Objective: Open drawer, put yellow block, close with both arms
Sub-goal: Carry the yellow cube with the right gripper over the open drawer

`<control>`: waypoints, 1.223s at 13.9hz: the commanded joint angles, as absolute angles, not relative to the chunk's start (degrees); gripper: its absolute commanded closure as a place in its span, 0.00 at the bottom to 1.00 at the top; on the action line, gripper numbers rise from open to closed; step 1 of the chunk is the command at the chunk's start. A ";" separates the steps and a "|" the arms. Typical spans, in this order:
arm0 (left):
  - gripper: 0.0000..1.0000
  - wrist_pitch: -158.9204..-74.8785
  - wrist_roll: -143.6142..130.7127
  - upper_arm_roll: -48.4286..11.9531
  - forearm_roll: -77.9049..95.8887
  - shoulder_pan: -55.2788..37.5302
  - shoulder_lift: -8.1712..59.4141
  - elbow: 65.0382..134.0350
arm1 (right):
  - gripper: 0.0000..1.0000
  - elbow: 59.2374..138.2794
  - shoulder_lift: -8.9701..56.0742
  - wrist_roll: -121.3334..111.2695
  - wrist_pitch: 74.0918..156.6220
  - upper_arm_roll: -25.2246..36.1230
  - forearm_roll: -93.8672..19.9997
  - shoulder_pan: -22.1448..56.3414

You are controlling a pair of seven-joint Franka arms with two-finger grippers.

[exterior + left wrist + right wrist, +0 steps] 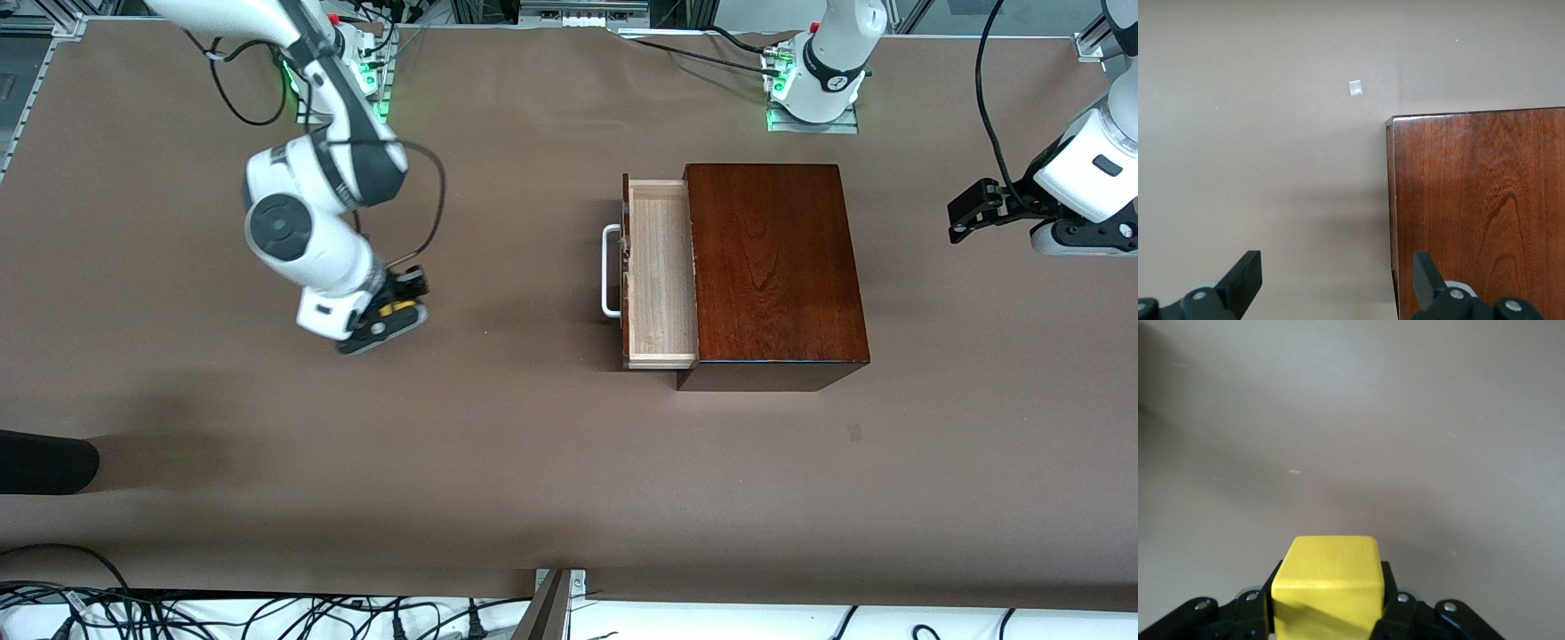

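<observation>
The dark mahogany box (pixel 775 267) stands mid-table with its pale wood drawer (pixel 661 276) pulled partly out toward the right arm's end, white handle (pixel 610 271) on its front. My right gripper (pixel 397 308) is shut on the yellow block (pixel 396 308), low over bare table toward the right arm's end, apart from the drawer. The block fills the space between the fingers in the right wrist view (pixel 1327 583). My left gripper (pixel 965 216) is open and empty, raised at the left arm's end; in its wrist view (pixel 1337 280) the box top (pixel 1478 207) shows beside one finger.
A small pale mark (pixel 1355 87) lies on the brown table cover near the box. A dark object (pixel 44 462) lies at the table edge toward the right arm's end. Cables (pixel 222 613) run along the table's near edge.
</observation>
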State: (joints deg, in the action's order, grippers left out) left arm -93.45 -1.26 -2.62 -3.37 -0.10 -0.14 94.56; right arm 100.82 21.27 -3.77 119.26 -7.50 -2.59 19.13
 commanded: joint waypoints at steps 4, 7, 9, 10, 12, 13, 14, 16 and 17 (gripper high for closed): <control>0.00 -92.72 -0.09 -2.29 -2.02 -0.18 -0.18 93.96 | 1.00 81.51 29.16 3.07 110.06 -7.47 -2.90 31.88; 0.00 -92.72 -0.09 -2.29 -2.02 -0.26 -0.09 93.87 | 1.00 71.14 35.22 6.31 109.78 -7.38 -2.73 38.92; 0.00 -92.72 -0.18 -2.72 -2.02 -0.26 -0.18 93.78 | 1.00 64.10 39.09 6.07 109.16 -7.47 -2.29 41.56; 0.00 -92.72 -0.26 -2.81 -2.02 -0.26 -0.09 93.87 | 1.00 62.16 40.07 5.72 109.16 -7.47 -2.20 43.14; 0.00 -92.72 -0.18 -2.81 -2.02 -0.26 -0.09 93.78 | 1.00 60.13 41.22 1.61 109.68 -7.29 -0.45 46.30; 0.00 -92.72 -0.18 -2.81 -1.93 -0.26 -0.09 93.78 | 1.00 60.03 41.31 -0.42 110.04 -7.29 1.13 47.45; 0.00 -92.72 -0.09 -2.81 -1.93 -0.26 -0.09 93.78 | 1.00 60.03 41.66 -1.48 110.21 -7.29 2.36 48.68; 0.00 -92.72 -0.09 -2.73 -1.93 -0.18 -0.09 93.78 | 1.00 59.68 42.97 -3.33 110.74 -7.21 5.34 51.32; 0.00 -92.72 -0.09 -2.72 -1.93 -0.18 -0.09 93.78 | 1.00 59.68 43.67 -3.43 110.83 -7.12 7.19 52.37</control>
State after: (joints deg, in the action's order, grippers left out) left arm -93.45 -1.26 -2.92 -3.36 -0.28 -0.14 94.54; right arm 62.80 41.05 -1.44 111.64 -7.92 4.21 49.89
